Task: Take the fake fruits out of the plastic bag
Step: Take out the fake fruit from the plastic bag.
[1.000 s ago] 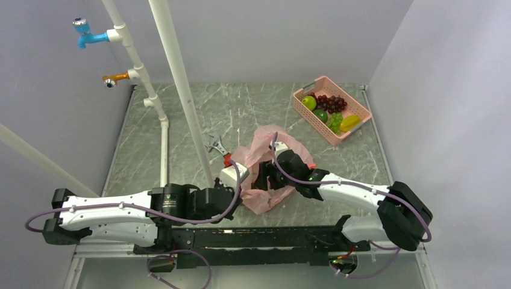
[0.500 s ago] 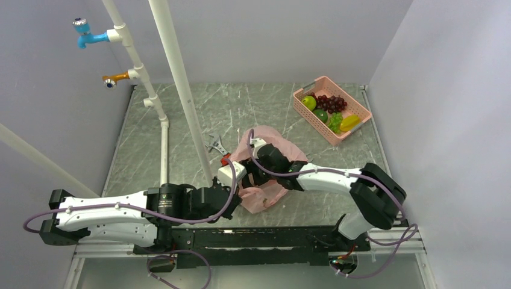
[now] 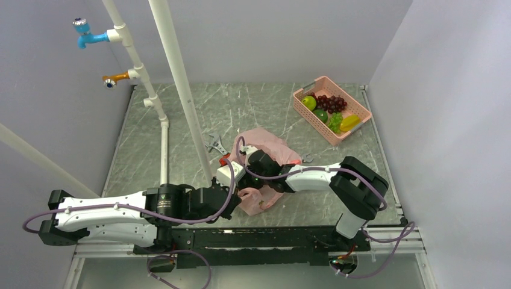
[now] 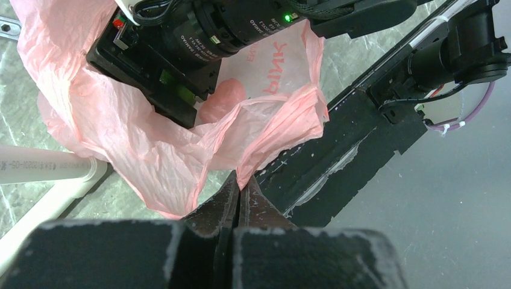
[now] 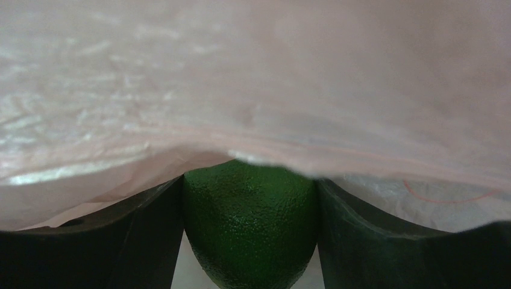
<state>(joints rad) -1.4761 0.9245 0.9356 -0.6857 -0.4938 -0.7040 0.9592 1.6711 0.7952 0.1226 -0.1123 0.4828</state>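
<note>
Nearest my bases, my left pincer (image 4: pixel 239 191) is clenched tight, tips pressed together at the lower rim of the plastic bag (image 4: pixel 150 144). Its own camera shows the pink film running down into the tips, so I take it the film is pinched there, though the top view hides that spot under my wrist. The same camera looks into the bag's mouth, where my right arm's black wrist (image 4: pixel 193 42) reaches inside (lettering on the film reads backwards beside it).

My right pincer (image 5: pixel 250 247) cannot be seen from above, since my arms' own wrists cover it. Its wrist camera shows it grasping a dark green fruit (image 5: pixel 250 211), fingers (image 5: pixel 120 241) touching it on both sides, crinkled film draped just over the top.

The bag lies on the marble-patterned desk (image 3: pixel 253 105) between my two arms. Just beyond it on the left lies a wrench (image 3: pixel 215 144), beside a white pipe (image 3: pixel 178 78). Far right, well apart from the bag, a pink basket (image 3: pixel 361 109) holds a dark grape bunch (image 3: pixel 332 102), two round green fruits (image 3: pixel 308 102), a light green bunch (image 3: pixel 335 120) and a yellow fruit (image 3: pixel 349 123).
</note>
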